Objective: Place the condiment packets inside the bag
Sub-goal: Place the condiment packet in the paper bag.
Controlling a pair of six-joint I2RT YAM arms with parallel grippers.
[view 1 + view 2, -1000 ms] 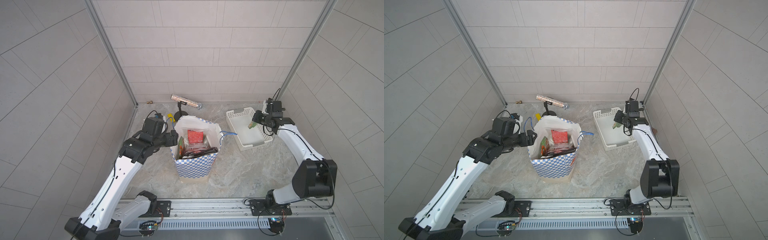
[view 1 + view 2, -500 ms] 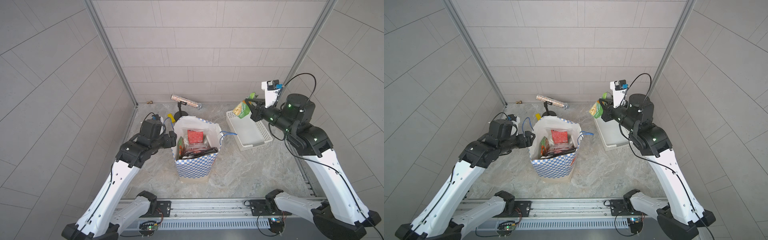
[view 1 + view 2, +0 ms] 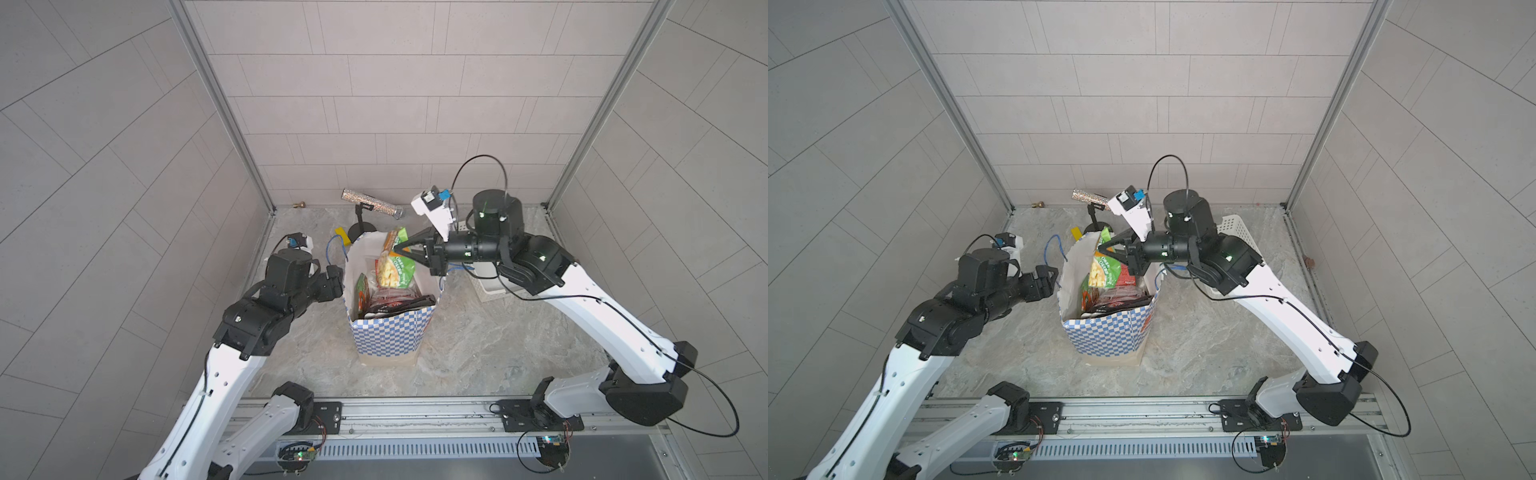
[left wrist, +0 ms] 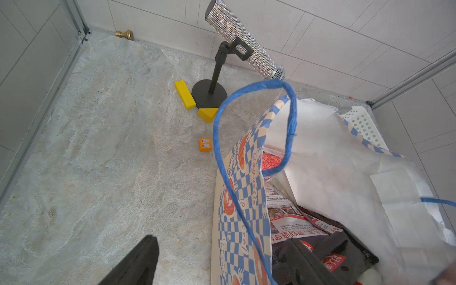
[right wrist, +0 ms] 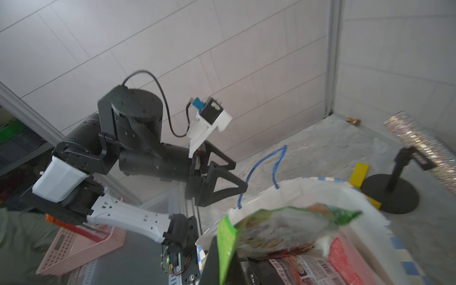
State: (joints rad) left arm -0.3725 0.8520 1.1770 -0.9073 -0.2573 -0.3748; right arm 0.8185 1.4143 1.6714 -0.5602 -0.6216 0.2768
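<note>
Marble tabletop (image 3: 478, 353) with bag (image 3: 386, 336), basket (image 3: 1231, 224), yellow blocks (image 4: 184, 95)

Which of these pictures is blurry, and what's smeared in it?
Right wrist view: motion blur smears the green packet and the glittery tube. Left wrist view: sharp on the bag and table. Both top views: crisp, evenly lit, no glare.

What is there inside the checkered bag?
I see stacked dark packets and an upright packet by one wall. A green packet, pinched by the right claw, hangs in the mouth of the bag. The bottom beneath is covered.
</note>
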